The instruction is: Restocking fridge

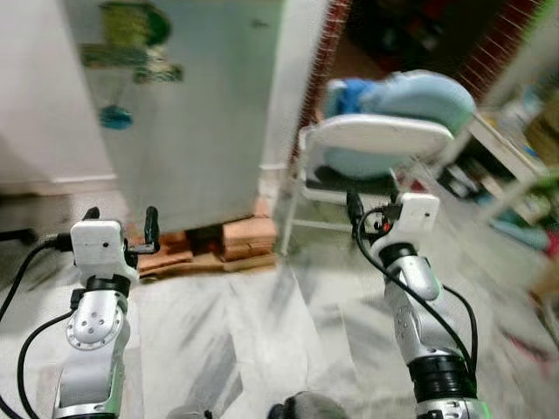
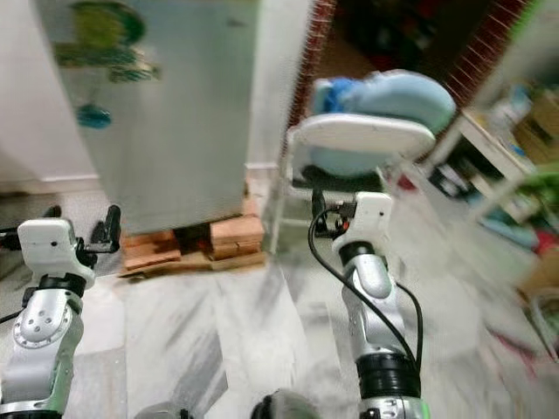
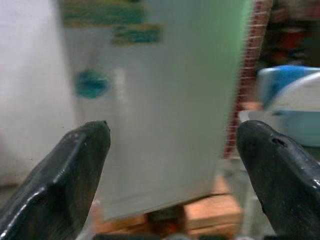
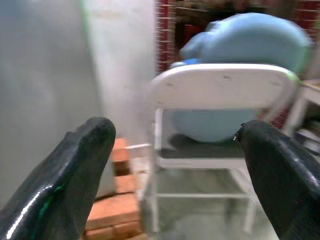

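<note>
The pale grey fridge (image 1: 201, 113) stands shut straight ahead, with colourful magnets (image 1: 131, 35) on its door and its base raised on bricks (image 1: 244, 237). My left gripper (image 1: 120, 218) is held up in front of the fridge's lower left part, some way short of it. It is open and empty, and the left wrist view has its two fingers (image 3: 75, 165) wide apart with the fridge door (image 3: 165, 100) between them. My right gripper (image 4: 172, 130) is also open and empty, pointing at a white folding chair (image 4: 220, 85).
The white chair (image 1: 376, 135) stands right of the fridge and carries a light blue bundle (image 1: 410, 96). A red brick pillar (image 1: 319, 70) rises behind it. Cluttered shelves (image 1: 511, 153) line the far right. Grey marbled floor (image 1: 262, 332) lies between me and the fridge.
</note>
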Tool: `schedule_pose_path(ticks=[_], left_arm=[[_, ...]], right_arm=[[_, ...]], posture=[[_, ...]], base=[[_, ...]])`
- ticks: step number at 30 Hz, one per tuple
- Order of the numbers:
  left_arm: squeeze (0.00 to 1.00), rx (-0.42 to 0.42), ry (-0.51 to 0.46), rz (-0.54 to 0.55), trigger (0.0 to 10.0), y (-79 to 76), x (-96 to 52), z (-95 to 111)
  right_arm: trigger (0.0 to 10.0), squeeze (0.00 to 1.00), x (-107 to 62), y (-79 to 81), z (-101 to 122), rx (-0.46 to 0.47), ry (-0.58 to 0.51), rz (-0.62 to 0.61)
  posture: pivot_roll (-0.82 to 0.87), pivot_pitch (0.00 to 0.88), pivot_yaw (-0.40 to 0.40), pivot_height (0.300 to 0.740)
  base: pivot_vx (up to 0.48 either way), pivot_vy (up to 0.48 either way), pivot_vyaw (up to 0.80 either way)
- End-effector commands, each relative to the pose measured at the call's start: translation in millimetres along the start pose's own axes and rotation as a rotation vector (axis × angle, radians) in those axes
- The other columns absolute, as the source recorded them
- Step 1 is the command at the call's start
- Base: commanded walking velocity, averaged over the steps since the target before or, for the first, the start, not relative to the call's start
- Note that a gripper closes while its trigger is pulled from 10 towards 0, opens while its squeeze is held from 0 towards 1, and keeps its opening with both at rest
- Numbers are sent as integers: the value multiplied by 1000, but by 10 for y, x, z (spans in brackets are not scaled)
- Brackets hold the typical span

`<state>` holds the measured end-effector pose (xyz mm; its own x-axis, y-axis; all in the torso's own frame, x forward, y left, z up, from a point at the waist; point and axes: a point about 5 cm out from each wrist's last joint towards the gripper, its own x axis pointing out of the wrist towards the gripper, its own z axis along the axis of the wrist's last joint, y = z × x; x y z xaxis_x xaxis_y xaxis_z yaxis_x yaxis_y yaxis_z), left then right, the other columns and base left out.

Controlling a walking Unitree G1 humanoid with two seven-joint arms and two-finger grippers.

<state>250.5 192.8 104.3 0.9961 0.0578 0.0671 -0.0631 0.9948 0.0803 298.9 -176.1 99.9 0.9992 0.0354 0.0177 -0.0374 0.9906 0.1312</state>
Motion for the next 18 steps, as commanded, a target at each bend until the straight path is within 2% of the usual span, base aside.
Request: schedule_pose_path(ticks=[1, 15, 18], left_arm=[[0, 15, 8, 15, 10000, 70, -21, -6], [0, 10, 19, 18, 10000, 48, -18, -24], [0, 9, 27, 13, 10000, 32, -13, -29]], right_arm=[[10000, 0, 36, 63, 49, 6, -21, 21], [10000, 0, 43, 93, 57, 11, -36, 24], [10000, 0, 49, 116, 50, 13, -33, 32]], posture=[[41, 16, -91, 740], [46, 16, -90, 740], [52, 17, -90, 740]], base=[[0, 458, 0], [0, 458, 0], [0, 469, -790]])
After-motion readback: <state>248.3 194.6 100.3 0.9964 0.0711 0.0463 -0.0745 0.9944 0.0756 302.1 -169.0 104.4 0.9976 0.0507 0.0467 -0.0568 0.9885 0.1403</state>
